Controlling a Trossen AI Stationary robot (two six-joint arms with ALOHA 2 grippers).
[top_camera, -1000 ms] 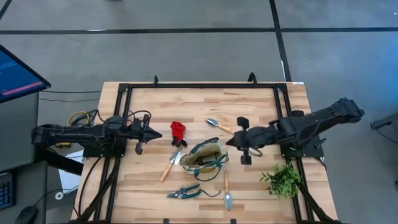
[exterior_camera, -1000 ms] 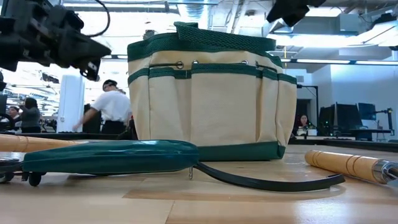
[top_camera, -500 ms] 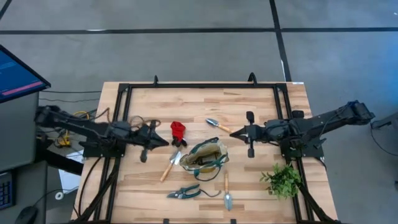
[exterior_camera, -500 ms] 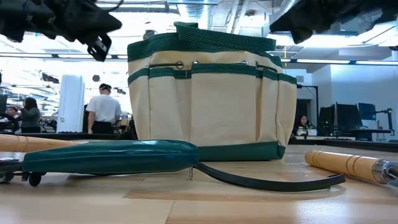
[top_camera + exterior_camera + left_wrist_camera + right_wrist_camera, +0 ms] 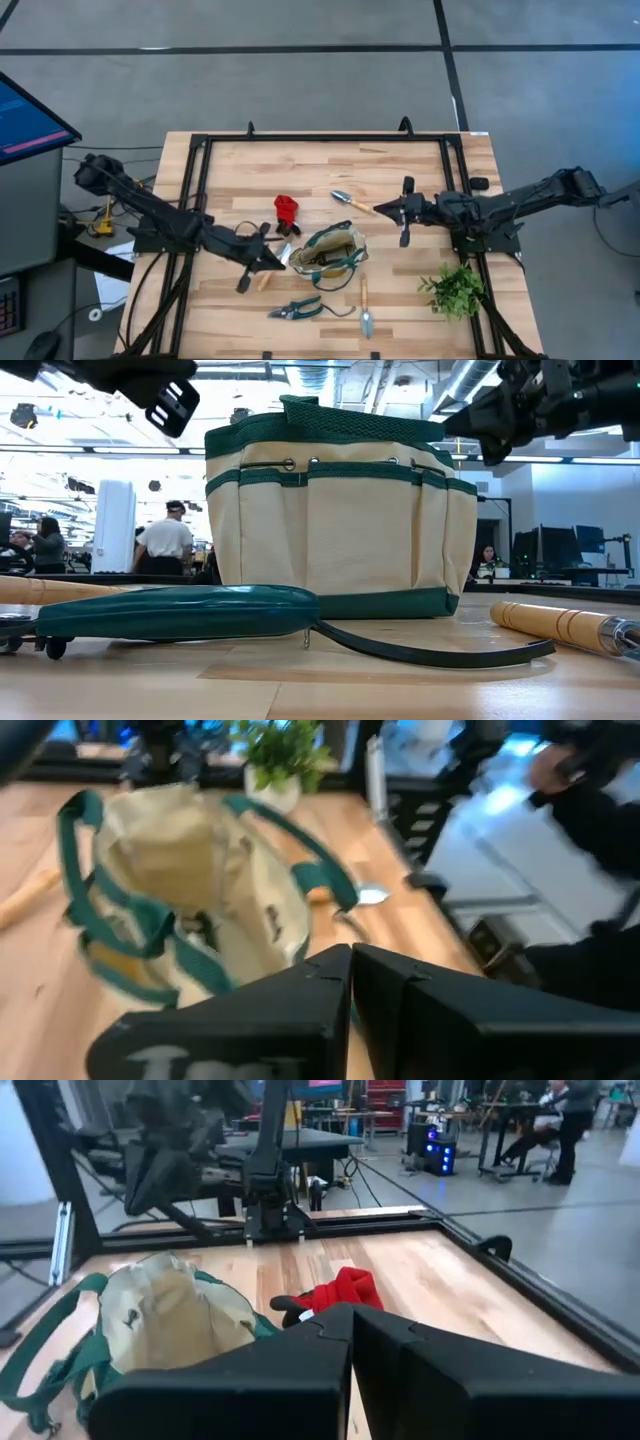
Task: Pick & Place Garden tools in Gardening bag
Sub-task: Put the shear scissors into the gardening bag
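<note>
The tan gardening bag (image 5: 333, 250) with green trim stands upright on its base mid-table, mouth open; it also shows in the low view (image 5: 335, 510). Around it on the table lie a red item (image 5: 287, 211), a wooden-handled trowel (image 5: 350, 202), a second trowel (image 5: 272, 270), teal pruners (image 5: 297, 309) and a wooden-handled tool (image 5: 365, 303). My left gripper (image 5: 272, 257) is shut and empty, above the second trowel's blade just left of the bag. My right gripper (image 5: 380, 207) is shut and empty, above the table beside the far trowel's handle.
A leafy green plant (image 5: 455, 288) sits at the table's near right. A black frame (image 5: 325, 138) runs along the table's edges. In the low view, people stand in the room beyond the table (image 5: 165, 540).
My left gripper has gone toward the table's near edge and right, from beside the red item to just left of the bag. My right gripper has gone a little toward the far edge, near the far trowel. The tools and the bag have kept still.
</note>
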